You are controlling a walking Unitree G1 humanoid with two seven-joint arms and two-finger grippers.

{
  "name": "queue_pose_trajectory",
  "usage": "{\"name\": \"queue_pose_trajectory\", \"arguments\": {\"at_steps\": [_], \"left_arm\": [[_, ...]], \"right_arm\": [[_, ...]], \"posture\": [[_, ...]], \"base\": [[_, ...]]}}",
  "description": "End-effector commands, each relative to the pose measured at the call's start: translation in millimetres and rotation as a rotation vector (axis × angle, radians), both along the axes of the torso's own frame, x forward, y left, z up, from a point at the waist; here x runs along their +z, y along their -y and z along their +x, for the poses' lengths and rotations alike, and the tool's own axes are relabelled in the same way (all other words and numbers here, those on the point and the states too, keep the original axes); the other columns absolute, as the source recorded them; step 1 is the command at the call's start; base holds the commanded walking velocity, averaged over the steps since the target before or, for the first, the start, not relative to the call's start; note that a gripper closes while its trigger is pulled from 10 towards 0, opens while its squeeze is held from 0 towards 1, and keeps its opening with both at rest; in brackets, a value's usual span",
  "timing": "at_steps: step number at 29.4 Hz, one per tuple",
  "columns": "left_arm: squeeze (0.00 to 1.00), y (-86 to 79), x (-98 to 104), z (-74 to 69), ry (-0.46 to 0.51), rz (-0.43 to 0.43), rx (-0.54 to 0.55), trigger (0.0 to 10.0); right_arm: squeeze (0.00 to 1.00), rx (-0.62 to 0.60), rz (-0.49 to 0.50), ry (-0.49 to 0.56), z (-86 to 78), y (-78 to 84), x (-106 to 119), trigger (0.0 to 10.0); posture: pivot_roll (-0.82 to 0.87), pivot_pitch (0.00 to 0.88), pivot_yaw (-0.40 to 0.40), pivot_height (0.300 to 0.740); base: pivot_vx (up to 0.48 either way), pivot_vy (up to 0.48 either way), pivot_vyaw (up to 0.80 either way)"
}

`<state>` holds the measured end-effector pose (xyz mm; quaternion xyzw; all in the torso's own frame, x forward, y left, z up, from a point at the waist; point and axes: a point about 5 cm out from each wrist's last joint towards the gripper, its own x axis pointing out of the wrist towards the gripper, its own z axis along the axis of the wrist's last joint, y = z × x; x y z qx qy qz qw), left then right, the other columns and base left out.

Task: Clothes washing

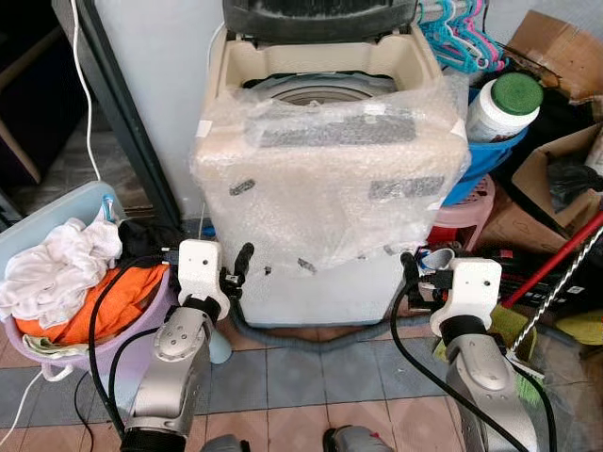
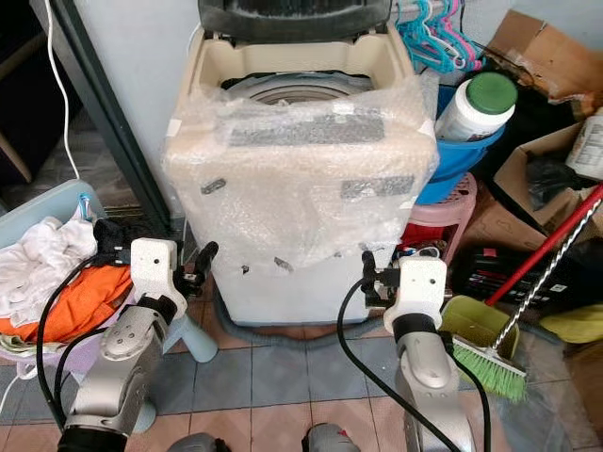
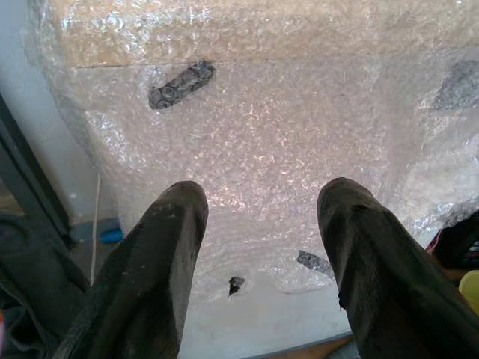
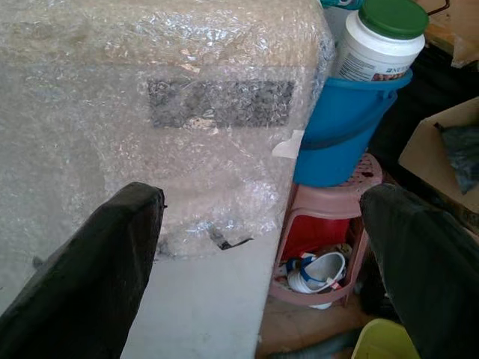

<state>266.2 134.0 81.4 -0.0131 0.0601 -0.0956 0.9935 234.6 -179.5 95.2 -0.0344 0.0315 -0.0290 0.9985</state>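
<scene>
While both fingers gape, washing machine [image 1: 330,179] upright, lid raised, facing robot.

One washing machine [image 1: 330,179] stands in the middle. Left of the washing machine is one laundry basket [image 1: 57,215]. Right of it are one blue bucket [image 4: 344,127], one white jar [image 1: 502,106] with a green lid, one pink stool [image 4: 329,209], one broom [image 2: 513,320] and two cardboard boxes [image 1: 551,42] [image 1: 542,188].
</scene>
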Motion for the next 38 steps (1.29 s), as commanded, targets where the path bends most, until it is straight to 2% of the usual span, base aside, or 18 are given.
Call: {"name": "queue_pose_trajectory", "arguments": {"at_steps": [1, 4, 12, 38], "left_arm": [[0.00, 0.9, 3.1, 0.4, 0.007, -0.005, -0.010, 10.0], [0.00, -2.4, 3.0, 2.6, 0.001, 0.010, 0.042, 10.0], [0.00, -7.1, 1.3, 2.8, -0.010, 0.027, 0.085, 10.0], [0.00, -5.7, 0.3, 2.7, -0.021, 0.043, 0.076, 10.0]], "right_arm": [[0.00, -0.007, 0.001, -0.014, 0.3, 1.5, -1.6, 10.0], [0.00, 0.014, 0.014, -0.016, 1.6, -1.6, -1.4, 10.0], [0.00, 0.075, 0.024, -0.024, 2.2, -9.9, -2.4, 10.0], [0.00, 0.097, 0.033, -0.026, 6.2, -11.2, -1.4, 10.0]], "posture": [[-0.12, 0.042, 0.054, 0.740], [-0.11, 0.047, 0.052, 0.740], [-0.11, 0.050, 0.048, 0.740], [-0.10, 0.048, 0.045, 0.740]], "base": [[0.000, 0.000, -0.80], [0.000, 0.000, -0.27], [0.000, 0.000, 0.00], [0.000, 0.000, 0.00]]}}
